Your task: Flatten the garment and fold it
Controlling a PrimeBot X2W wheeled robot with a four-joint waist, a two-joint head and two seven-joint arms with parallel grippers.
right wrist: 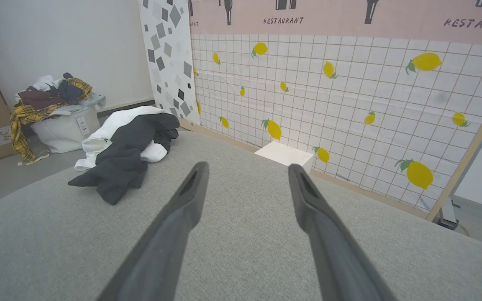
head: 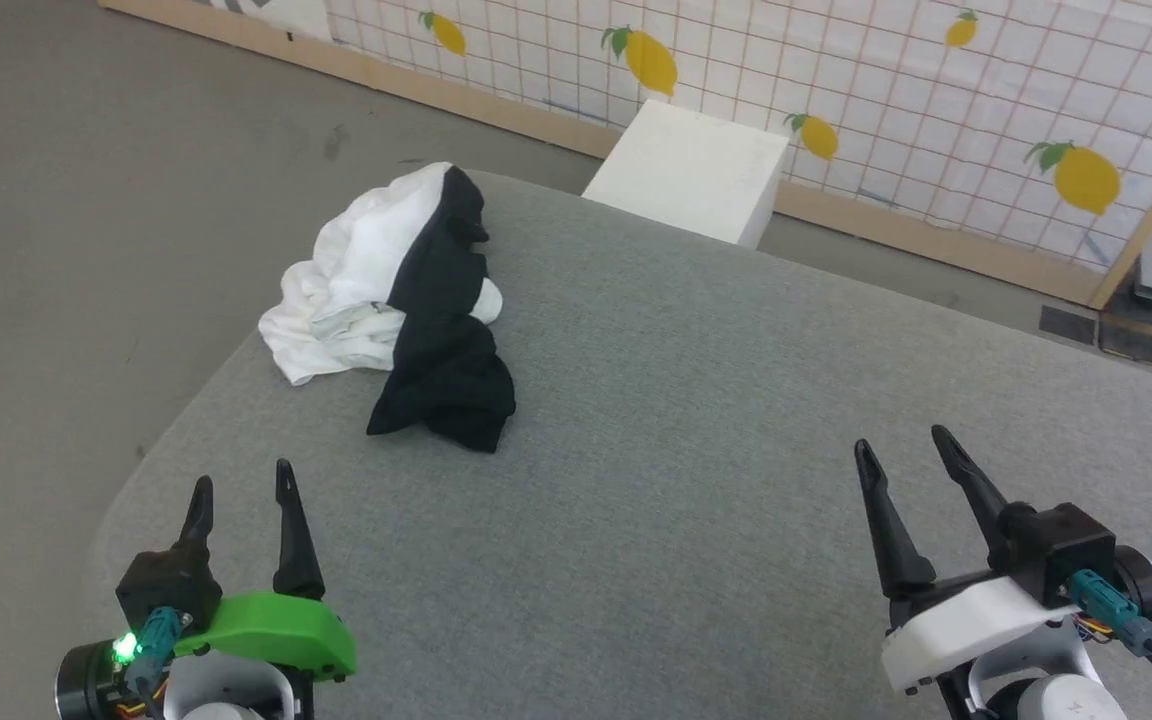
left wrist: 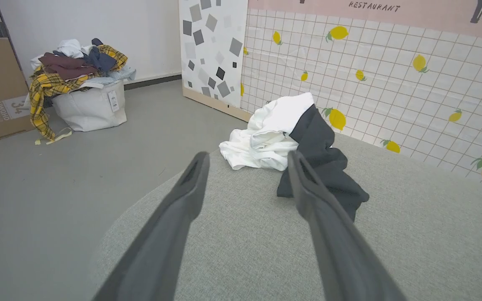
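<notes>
Status: raglan shirt (head: 406,300) heaped on the table (head: 686,450), left tool (head: 242,478) and right tool (head: 901,440) empty

The raglan shirt lies crumpled on the grey fabric-covered table, near the table's far left rounded corner. Its white body is bunched toward the table's left edge. A black sleeve is draped over it and trails toward the middle of the table.

The left tool hovers over the table's near left corner, well apart from the shirt. Its two dark fingers are spread wide with nothing between them. In the left wrist view the shirt (left wrist: 291,142) sits beyond the fingertips.

The right tool hangs over the table's near right part, fingers likewise spread wide and holding nothing. In its wrist view the shirt (right wrist: 124,154) lies off to the left.

A white block (head: 691,170) stands on the floor just beyond the table's far edge, against a lemon-patterned panel (head: 936,100). A white laundry bag (left wrist: 90,106) heaped with clothes sits on the floor, well apart from the table.
</notes>
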